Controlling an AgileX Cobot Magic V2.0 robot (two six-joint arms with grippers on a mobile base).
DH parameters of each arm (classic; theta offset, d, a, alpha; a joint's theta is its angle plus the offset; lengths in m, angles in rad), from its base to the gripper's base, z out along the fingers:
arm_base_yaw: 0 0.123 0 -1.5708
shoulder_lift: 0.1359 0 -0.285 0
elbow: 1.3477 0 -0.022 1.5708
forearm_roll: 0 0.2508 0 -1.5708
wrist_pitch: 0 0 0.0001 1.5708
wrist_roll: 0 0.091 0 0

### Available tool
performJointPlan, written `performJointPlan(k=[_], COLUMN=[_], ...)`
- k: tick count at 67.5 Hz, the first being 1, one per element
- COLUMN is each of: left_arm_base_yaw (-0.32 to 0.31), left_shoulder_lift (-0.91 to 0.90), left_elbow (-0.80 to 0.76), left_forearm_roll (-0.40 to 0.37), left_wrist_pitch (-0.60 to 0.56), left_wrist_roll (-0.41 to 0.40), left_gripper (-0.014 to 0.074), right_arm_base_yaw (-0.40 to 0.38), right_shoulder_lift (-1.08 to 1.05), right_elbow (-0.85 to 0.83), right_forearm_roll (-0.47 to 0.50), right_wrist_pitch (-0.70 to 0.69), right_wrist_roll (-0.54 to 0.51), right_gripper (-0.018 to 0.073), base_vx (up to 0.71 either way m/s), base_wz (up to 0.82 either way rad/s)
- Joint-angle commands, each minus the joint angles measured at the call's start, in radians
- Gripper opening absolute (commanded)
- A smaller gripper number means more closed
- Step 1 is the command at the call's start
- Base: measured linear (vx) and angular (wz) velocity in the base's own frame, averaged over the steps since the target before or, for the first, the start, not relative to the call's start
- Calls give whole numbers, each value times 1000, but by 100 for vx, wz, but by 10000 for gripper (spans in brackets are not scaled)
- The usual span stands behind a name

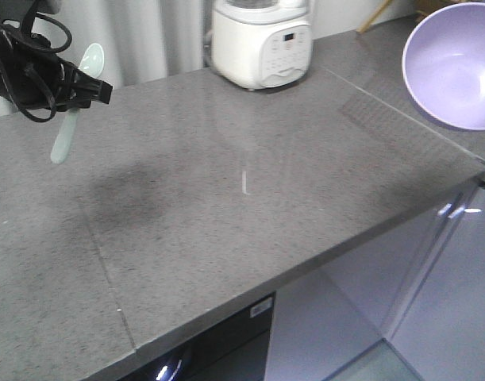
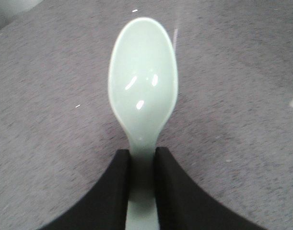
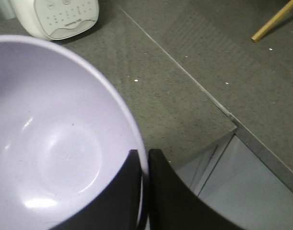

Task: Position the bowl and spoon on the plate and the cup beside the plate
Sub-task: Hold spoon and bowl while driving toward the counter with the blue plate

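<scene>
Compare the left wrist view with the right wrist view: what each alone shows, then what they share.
Left wrist only: the spoon, handle clamped in the left hand. Right wrist only: the bowl, rim pinched by the right hand, plus a white appliance, a wooden stick and cabinet fronts. Both: the grey speckled countertop.

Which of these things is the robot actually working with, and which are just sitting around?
Part of the job: the mint-green spoon, held in the left jaws; the lavender bowl, gripped by its rim in the right jaws.
Just lying about: the white kitchen appliance; the wooden stick.
</scene>
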Motion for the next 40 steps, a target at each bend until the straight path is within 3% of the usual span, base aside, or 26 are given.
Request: performJointPlan(k=[1, 40], left_arm_base_yaw=[-6, -6], left_shoulder_lift=[-40, -40], left_elbow=[-24, -24], left_forearm_roll=[-16, -16], left_wrist_pitch=[-58, -58], left_wrist_roll=[1, 1], left_gripper=[-6, -6], right_arm_base_yaw=[-5, -5], right_shoulder_lift=[-25, -25], right_elbow=[-29, -29], right_forearm_roll=[-3, -3], right_wrist_pitch=[-67, -67], right_wrist_roll=[-4, -4], right_gripper=[-3, -3], base_vx=[-1, -1], base_wz=[-40, -38])
